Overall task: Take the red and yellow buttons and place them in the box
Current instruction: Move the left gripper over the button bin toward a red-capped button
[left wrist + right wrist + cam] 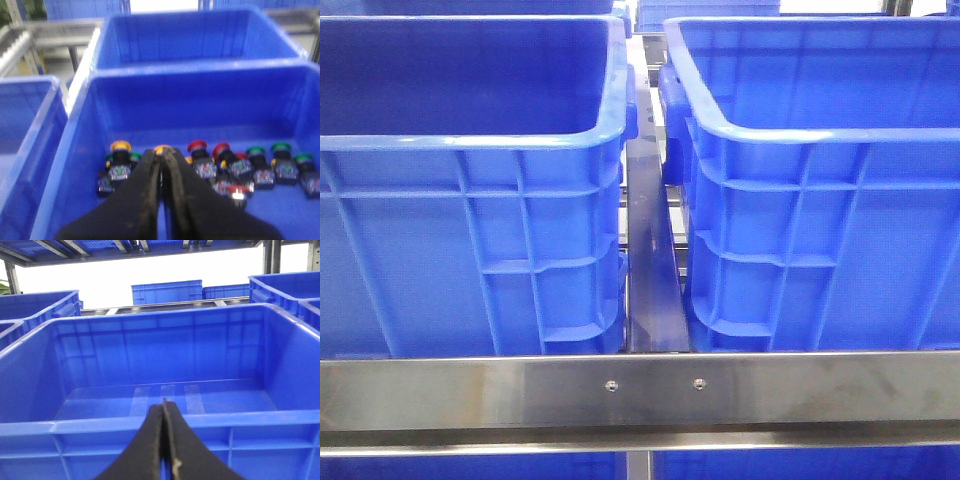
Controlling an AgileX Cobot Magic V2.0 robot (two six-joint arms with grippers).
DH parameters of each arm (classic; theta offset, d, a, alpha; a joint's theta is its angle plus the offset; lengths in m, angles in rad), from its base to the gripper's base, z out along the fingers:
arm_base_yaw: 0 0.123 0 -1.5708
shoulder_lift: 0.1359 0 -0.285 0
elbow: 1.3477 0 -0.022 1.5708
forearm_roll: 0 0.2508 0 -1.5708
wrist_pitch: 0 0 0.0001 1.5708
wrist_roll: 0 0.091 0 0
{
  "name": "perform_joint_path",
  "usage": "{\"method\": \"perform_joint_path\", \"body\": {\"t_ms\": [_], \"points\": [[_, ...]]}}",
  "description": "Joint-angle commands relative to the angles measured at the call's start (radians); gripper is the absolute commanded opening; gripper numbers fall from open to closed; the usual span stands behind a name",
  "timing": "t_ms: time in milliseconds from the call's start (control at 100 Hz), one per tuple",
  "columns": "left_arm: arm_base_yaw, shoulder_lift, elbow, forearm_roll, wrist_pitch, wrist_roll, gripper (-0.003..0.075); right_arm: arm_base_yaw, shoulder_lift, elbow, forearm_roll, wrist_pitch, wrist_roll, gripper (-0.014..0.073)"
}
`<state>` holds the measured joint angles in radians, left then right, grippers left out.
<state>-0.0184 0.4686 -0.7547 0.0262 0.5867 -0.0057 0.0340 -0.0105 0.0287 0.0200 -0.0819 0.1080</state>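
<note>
- In the front view a brushed steel crossbar (640,388) with two small screws runs across the nearest part of the scene.
- Just behind it stand two large blue ribbed plastic crates, the left crate (470,230) and the right crate (820,220), side by side with a narrow gap and a dark metal rail (650,270) between them; neither arm shows in this view.
- In the left wrist view the left gripper (161,160), two black tapered fingers, is pressed together with only a thin slit between the tips, and a yellow-capped push button (163,149) sits right at those tips; whether the fingers pinch it cannot be told from the blurred picture.
- Beyond the tips, on the floor of a blue plastic bin (200,100), lies a cluster of push buttons: another yellow-capped one (120,146), red-capped ones (197,146), and green-capped ones (281,147) mostly toward the right side.
- A second blue bin (190,35) stands behind that one.
- In the right wrist view the right gripper (164,412), also black, is pressed together with nothing between its fingers.
- It hangs over the near rim of a blue plastic box (160,365) whose floor bears strips of clear tape (167,397).
- More blue crates (167,292) stand farther back.
</note>
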Motion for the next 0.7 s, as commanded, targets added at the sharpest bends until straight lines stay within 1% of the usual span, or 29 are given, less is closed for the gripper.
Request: {"method": "perform_joint_path", "body": {"t_ms": [0,110,280,500,550,620,660,690], "points": [[0.003,0.105,-0.107,-0.009,0.035,-0.004,-0.0019,0.003,-0.021,-0.002,-0.005,-0.084,-0.004,-0.0068],[0.003,0.193,-0.167,-0.009,0.104,-0.004,-0.0019,0.003,-0.021,-0.002,-0.005,-0.084,-0.004,-0.0068],[0.003,0.272,-0.176,-0.009,0.109,-0.004,-0.0019,0.003,-0.021,-0.002,-0.005,-0.084,-0.004,-0.0068],[0.003,0.302,-0.176,0.011,0.155,-0.004,-0.0012,0.003,-0.021,-0.002,-0.005,-0.084,-0.004,-0.0068],[0.003,0.302,-0.176,0.014,0.155,-0.004,0.0011,0.003,-0.021,-0.002,-0.005,-0.084,-0.004,-0.0068],[0.003,0.302,-0.176,0.014,0.155,-0.004,0.0081,0.003,-0.021,-0.002,-0.005,-0.084,-0.004,-0.0068],[0.003,0.302,-0.176,0.014,0.155,-0.004,0.0139,0.003,-0.021,-0.002,-0.005,-0.084,-0.004,-0.0068],[0.003,0.302,-0.176,0.014,0.155,-0.004,0.0197,0.003,-0.021,-0.002,-0.005,-0.084,-0.004,-0.0068]]}}
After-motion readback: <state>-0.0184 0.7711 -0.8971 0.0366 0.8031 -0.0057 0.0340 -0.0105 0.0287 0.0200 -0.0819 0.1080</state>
